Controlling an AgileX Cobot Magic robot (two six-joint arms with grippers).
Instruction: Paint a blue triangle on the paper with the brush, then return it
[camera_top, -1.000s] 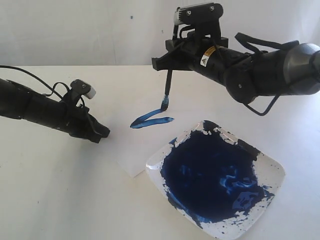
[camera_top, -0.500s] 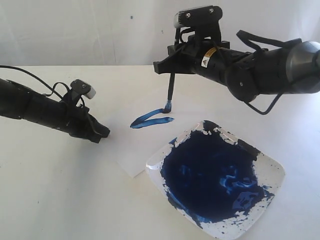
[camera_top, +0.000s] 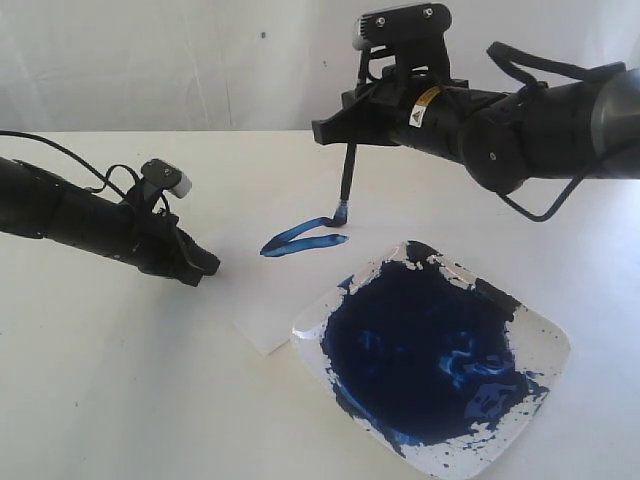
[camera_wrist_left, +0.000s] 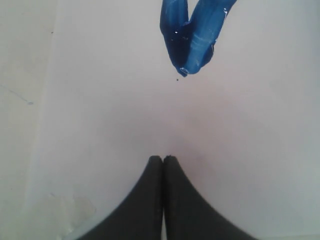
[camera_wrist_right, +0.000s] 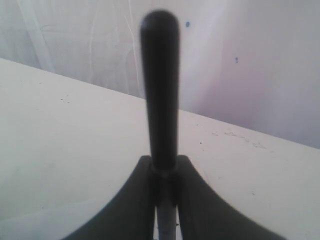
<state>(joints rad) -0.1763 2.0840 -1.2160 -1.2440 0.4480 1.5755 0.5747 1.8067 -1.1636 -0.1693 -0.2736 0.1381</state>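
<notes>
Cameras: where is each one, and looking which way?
Exterior view: off the arms, looks down at both arms, paper and paint dish.
Left wrist view: on left arm, looks down past shut left gripper at blue triangle.
Right wrist view: on right arm, faces the wall; right gripper holds brush.
Exterior and left wrist share the triangle.

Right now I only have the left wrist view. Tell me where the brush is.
Observer: The right gripper is shut on the brush, gripping its handle with the bristles hanging down.
Operator: Give me the tip's position against the paint mark.
Observer: The tip is at the right end of the blue triangle. I cannot tell whether it touches the paper.
Operator: Report what else is near it.
Observer: A paint dish full of dark blue paint sits by the paper's edge, nearer the exterior camera than the brush.
</notes>
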